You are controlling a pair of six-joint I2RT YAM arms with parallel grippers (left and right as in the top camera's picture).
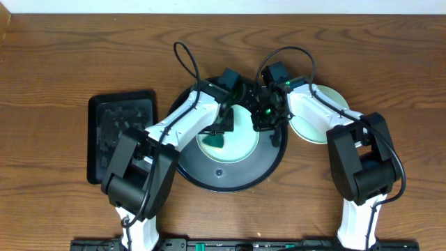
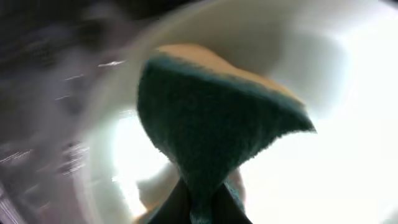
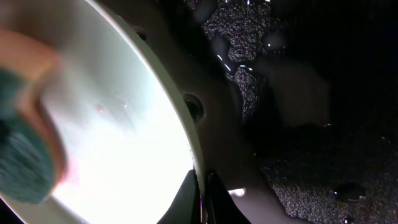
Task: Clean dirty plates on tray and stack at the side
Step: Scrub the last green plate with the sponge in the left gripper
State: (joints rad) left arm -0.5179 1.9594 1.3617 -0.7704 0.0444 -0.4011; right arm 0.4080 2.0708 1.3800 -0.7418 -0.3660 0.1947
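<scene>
A pale turquoise plate (image 1: 237, 136) lies on the round black tray (image 1: 209, 178) at the table's middle. My left gripper (image 1: 218, 134) is shut on a green and yellow sponge (image 2: 211, 124) and presses it onto that plate (image 2: 348, 124). My right gripper (image 1: 263, 120) is shut on the plate's right rim (image 3: 194, 149), the sponge (image 3: 25, 149) blurred at the left of its view. A second plate (image 1: 315, 118), pale, lies on the table to the right of the tray, partly under my right arm. A third plate is not visible.
A smaller rectangular black tray (image 1: 118, 132) lies on the table left of the round tray. The wood table's far edge (image 1: 223, 15) runs along the top.
</scene>
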